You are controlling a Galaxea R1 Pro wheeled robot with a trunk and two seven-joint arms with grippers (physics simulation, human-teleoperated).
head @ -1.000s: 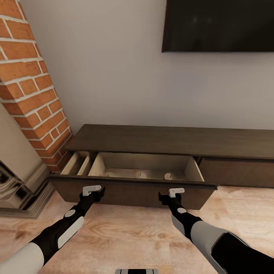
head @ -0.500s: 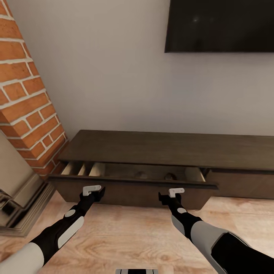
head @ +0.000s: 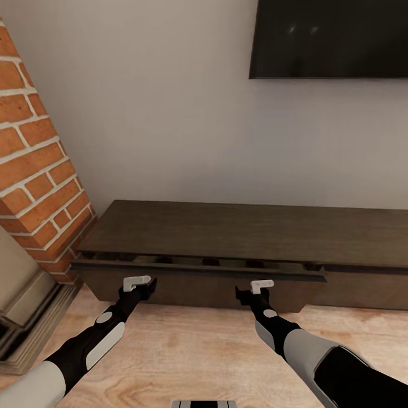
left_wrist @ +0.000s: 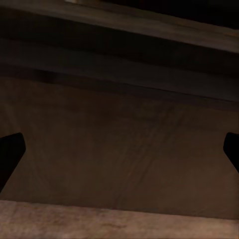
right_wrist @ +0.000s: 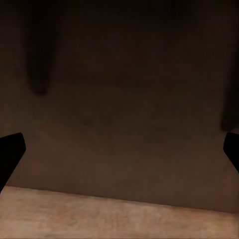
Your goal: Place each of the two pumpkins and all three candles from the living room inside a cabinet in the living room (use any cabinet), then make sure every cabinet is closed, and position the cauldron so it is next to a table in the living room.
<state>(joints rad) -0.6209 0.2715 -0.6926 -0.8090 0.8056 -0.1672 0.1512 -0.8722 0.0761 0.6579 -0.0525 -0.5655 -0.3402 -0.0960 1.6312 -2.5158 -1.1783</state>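
The long dark brown cabinet [head: 238,229] stands against the wall in the head view. Its wide left drawer front [head: 198,286] sticks out only a little, leaving a thin dark slit under the top. My left gripper [head: 139,285] and right gripper [head: 258,289] are both at that drawer front, about level with each other. In the left wrist view the left gripper [left_wrist: 119,157] is open, facing the brown drawer panel [left_wrist: 124,119] up close. The right gripper [right_wrist: 119,154] is open too, against the same panel [right_wrist: 124,99]. Pumpkins, candles and cauldron are hidden or out of view.
A red brick column [head: 34,187] rises at the left, with a pale stone fireplace base [head: 22,317] below it. A black TV [head: 328,39] hangs on the wall above the cabinet. Light wood floor [head: 187,351] lies under my arms.
The drawer has slid in from wide open to almost shut, hiding its pale interior and the things inside. The camera moved forward with it; both grippers stayed against the drawer front.
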